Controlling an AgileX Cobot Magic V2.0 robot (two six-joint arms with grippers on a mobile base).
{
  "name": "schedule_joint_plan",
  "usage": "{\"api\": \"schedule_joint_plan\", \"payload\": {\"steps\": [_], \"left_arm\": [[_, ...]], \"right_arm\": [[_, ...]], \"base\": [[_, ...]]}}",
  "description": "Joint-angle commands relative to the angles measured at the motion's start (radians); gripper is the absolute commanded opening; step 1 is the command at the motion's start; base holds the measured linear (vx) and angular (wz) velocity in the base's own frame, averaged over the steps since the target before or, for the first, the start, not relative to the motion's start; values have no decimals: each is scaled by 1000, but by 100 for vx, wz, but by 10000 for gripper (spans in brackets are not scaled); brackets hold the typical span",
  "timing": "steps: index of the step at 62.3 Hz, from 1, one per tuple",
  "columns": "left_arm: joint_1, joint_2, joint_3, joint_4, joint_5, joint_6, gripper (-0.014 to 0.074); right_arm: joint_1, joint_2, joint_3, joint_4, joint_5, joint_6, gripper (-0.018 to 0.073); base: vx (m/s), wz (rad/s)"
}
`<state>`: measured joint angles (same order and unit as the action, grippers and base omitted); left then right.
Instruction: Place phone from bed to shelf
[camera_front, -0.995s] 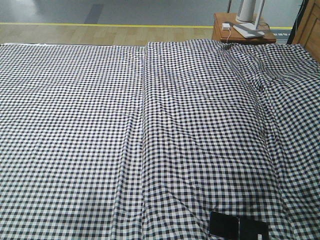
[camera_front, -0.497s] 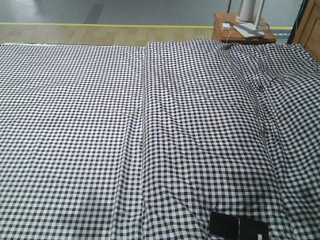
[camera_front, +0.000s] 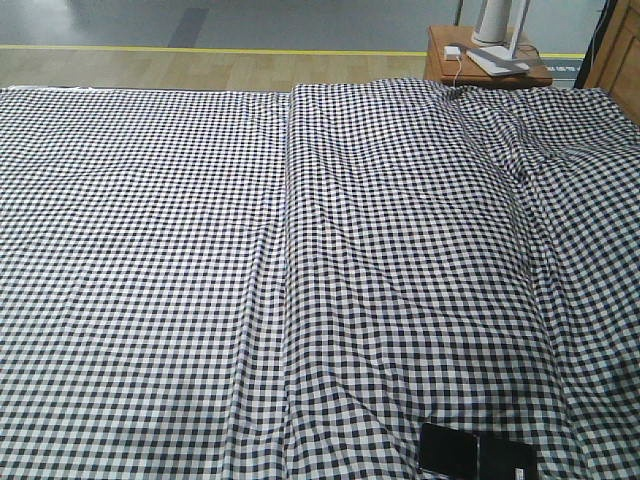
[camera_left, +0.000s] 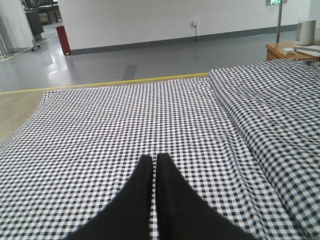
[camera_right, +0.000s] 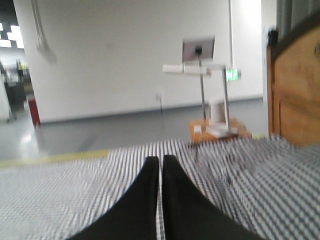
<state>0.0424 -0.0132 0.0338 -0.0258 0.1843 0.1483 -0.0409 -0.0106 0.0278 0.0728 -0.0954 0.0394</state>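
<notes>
The phone (camera_front: 476, 454) is a flat glossy black slab with a centre crease, lying on the bed (camera_front: 300, 280) at its near right edge, partly cut off by the frame. Black-and-white gingham covers the bed, with a seam down the middle. In the left wrist view my left gripper (camera_left: 153, 159) is shut with nothing in it, above the cloth (camera_left: 125, 125). My right gripper (camera_right: 160, 160) is also shut and empty over the bed (camera_right: 75, 185); that view is blurred. Neither gripper shows in the front view. The shelf is out of view.
A small brown side table (camera_front: 485, 60) with a white appliance and a charger stands beyond the bed's far right corner. A wooden headboard (camera_right: 292, 90) rises at the right. Grey floor with a yellow line (camera_front: 200, 49) lies beyond the bed's far edge.
</notes>
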Motion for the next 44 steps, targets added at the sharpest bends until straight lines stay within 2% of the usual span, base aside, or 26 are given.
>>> {"api": "schedule_joint_plan", "payload": {"steps": [1,10,29,37,44], "left_arm": [[-4,-13,-21,-9,-72,-6,1],[-4,-13,-21,-9,-72,-6,1],[-4,-13,-21,-9,-72,-6,1],[-4,-13,-21,-9,-72,-6,1],[-4,-13,-21,-9,-72,-6,1]], "right_arm": [[1,-13,-40,-11,-140,0,-5],[1,-13,-139,-11,-139,0,-5],[1,39,-454,-11,-68,0,-5],[1,141,-616,-11,27,0,-5],[1,258,-780,-11,180,0,-5]], "base": [[0,0],[0,0],[0,0],[0,0],[0,0]]}}
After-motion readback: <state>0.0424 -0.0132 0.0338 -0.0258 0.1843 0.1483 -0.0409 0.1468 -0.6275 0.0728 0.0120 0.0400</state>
